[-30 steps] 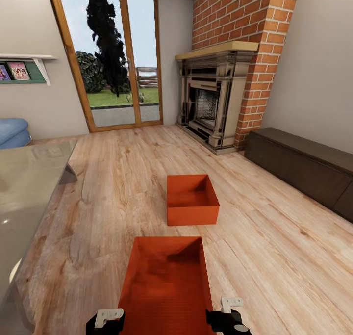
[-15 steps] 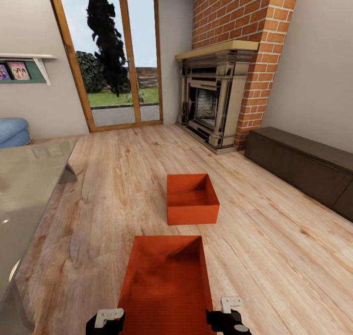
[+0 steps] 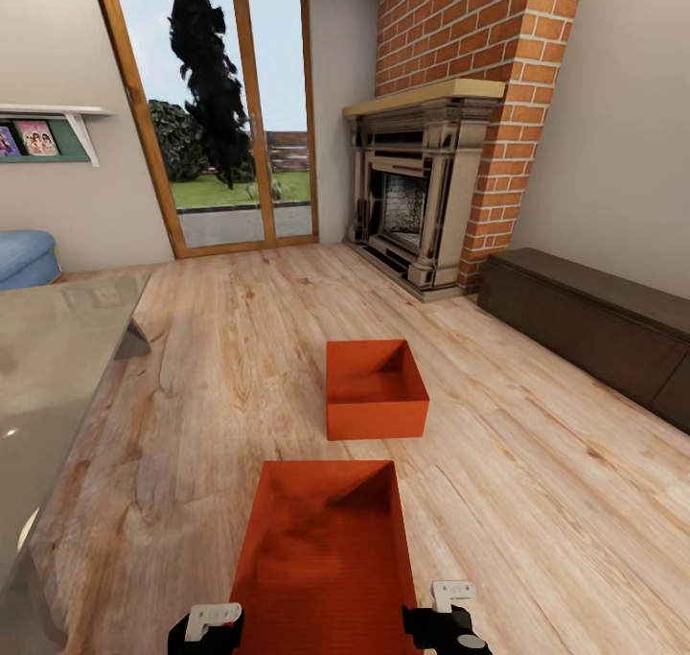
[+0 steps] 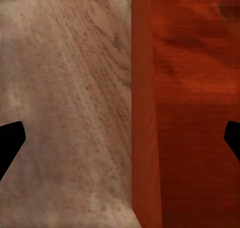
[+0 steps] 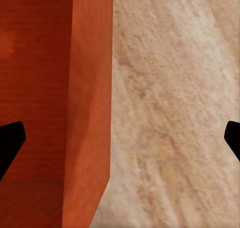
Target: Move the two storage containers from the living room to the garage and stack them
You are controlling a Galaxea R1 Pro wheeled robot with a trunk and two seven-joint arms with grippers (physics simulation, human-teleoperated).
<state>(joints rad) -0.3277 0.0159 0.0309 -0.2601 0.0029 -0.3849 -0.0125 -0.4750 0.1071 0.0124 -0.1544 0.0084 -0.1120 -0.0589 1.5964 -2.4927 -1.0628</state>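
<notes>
Orange near container (image 3: 326, 559) between both spread pincers (image 4: 120, 138) (image 5: 120, 138), head view adds far container (image 3: 375, 388).

A home's living room. A red-brick fireplace (image 3: 436, 190) with a mantel, light wood-plank floor (image 3: 240, 348) and a tall glazed door (image 3: 216, 108) (garden beyond) show it. A blue sofa (image 3: 24, 257) and a wall shelf (image 3: 48, 132) of photos add to it.

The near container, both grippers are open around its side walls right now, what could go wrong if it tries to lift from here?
Each open gripper, left and right, straddles only a thin wall of the near container, so a lift could slip or tilt it. Carried forward, it could bump the far container. The glass table stands close on the left when turning.
</notes>
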